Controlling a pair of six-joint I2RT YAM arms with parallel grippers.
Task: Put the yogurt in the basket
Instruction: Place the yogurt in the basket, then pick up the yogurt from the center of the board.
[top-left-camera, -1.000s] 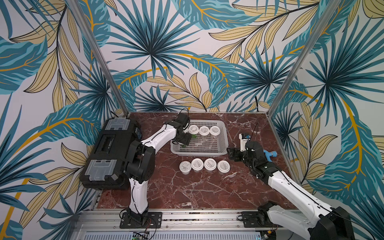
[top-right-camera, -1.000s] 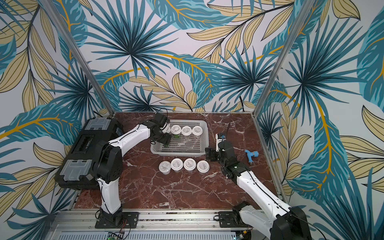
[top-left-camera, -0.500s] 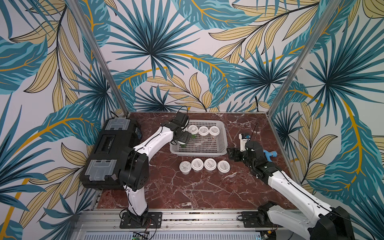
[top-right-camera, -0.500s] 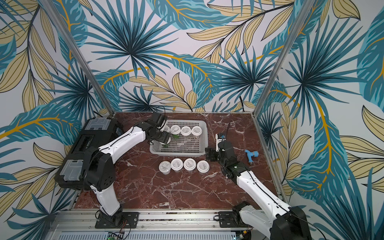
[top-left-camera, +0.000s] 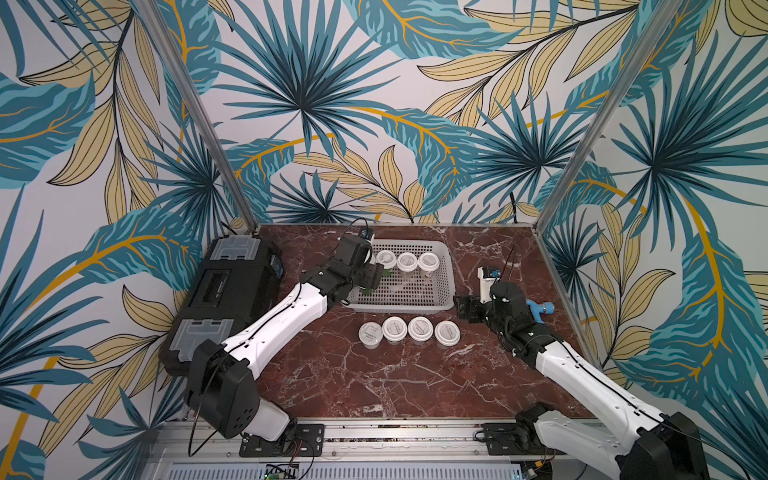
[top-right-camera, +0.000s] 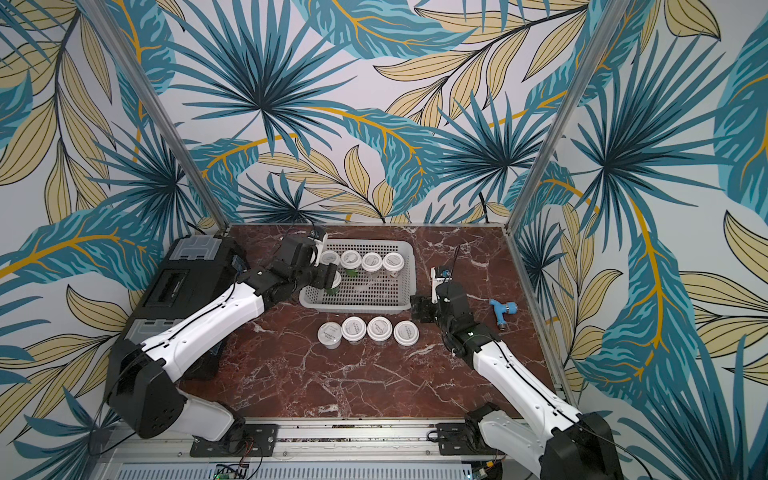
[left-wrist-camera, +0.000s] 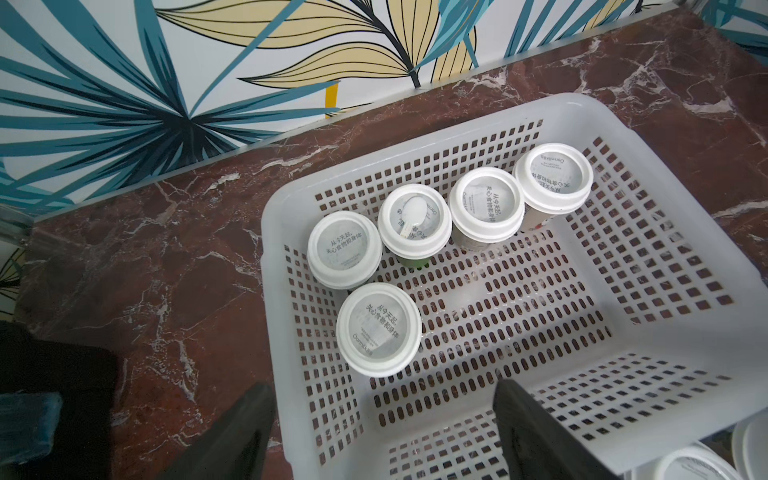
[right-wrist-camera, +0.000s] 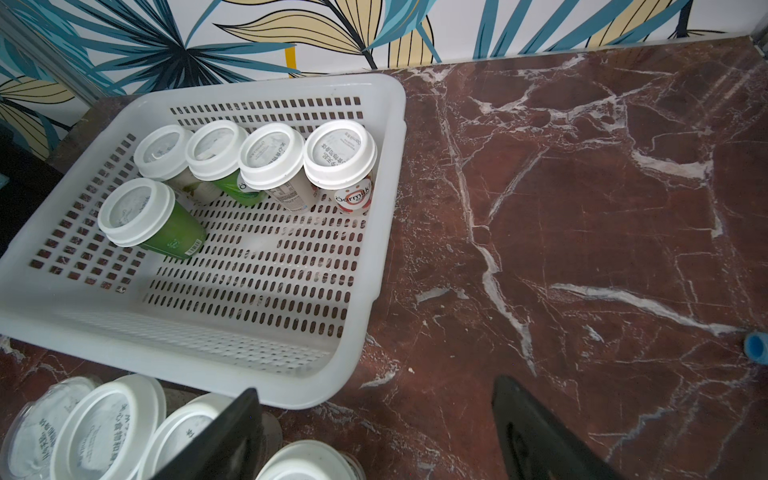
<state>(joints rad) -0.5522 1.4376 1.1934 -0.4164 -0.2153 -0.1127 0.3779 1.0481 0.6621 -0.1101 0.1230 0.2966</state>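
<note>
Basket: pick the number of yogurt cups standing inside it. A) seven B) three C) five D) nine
C: the left wrist view shows five yogurt cups inside the basket, four in a row along one wall and a fifth next to that row.

In the left wrist view the lid of the lone yogurt cup (left-wrist-camera: 377, 328) carries grey print, "从今天起,关心食物和身体", with the brand "Oarmilk" along its edge. The same Chinese line stands on the neighbour cup (left-wrist-camera: 344, 248), on its lid, and "Oarmilk" shows on the lid of the far cup (left-wrist-camera: 552, 176). In the right wrist view the far cup's red-and-white side label (right-wrist-camera: 353, 198) reads "öarmilk". The lone yogurt cup's green side bears a barcode (right-wrist-camera: 192, 248) — its digits are too small to read, as is the lids' finer print.
</note>
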